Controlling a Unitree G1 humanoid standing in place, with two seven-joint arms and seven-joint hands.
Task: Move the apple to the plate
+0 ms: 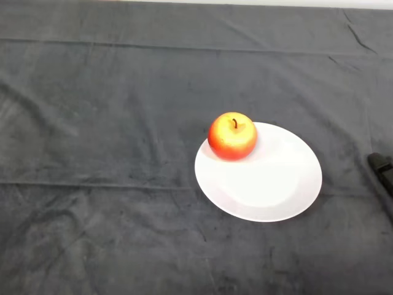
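Observation:
A red and yellow apple (232, 136) stands upright, stem up, on the upper left part of a white round plate (270, 184). The plate lies on the dark cloth a little right of the middle of the head view. The apple sits near the plate's rim, and the remaining surface of the plate is bare.
A dark grey cloth (110, 153) with a few creases covers the whole table. A small black object (382, 167) pokes in at the right edge, level with the plate. The table's pale far edge shows along the top.

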